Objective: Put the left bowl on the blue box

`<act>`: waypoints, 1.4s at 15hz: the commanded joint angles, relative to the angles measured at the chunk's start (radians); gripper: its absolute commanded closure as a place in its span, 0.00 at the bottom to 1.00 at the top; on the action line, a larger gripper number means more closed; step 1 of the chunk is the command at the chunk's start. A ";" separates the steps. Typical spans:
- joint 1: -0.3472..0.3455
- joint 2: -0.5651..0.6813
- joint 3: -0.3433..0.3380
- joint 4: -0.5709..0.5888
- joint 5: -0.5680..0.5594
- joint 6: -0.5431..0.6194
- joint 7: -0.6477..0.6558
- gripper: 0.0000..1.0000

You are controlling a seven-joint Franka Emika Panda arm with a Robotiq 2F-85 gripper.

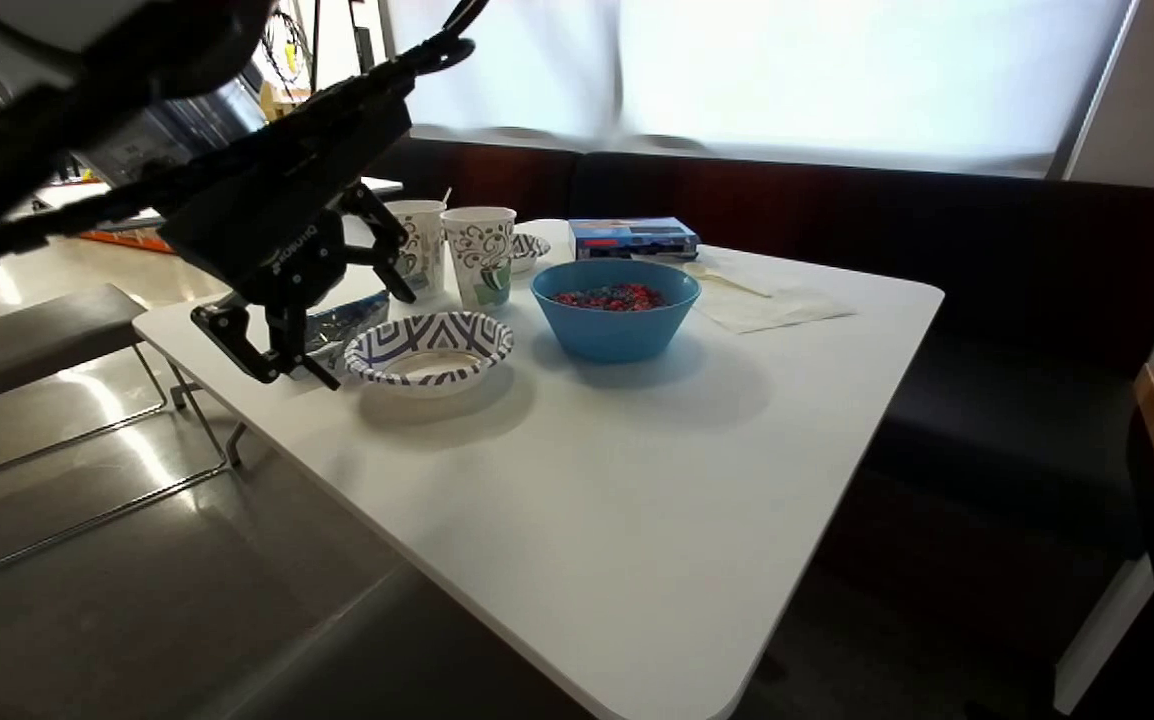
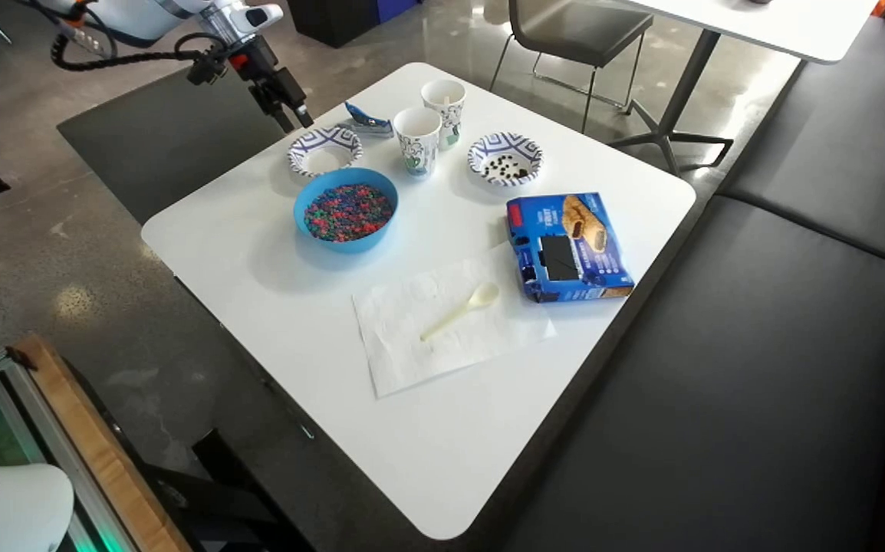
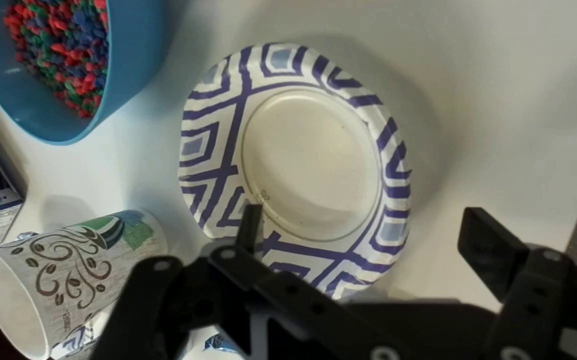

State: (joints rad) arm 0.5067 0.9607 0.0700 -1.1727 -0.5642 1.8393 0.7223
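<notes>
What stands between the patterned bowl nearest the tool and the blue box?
On a low, straight path, the blue bowl and the cup nearer it crowd the way from the patterned bowl to the blue box; lifting above both would probably clear them.

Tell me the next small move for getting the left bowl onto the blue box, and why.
I'd probably ease the open jaws toward the left bowl until its rim sits between them: in the wrist view, one fingertip overlaps the bowl, the other lies beyond its rim.
</notes>
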 commanded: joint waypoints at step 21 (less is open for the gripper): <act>-0.034 0.125 -0.016 0.100 0.012 0.034 -0.011 0.65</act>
State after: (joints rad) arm 0.4821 1.0562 0.0504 -1.0926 -0.5562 1.8473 0.7183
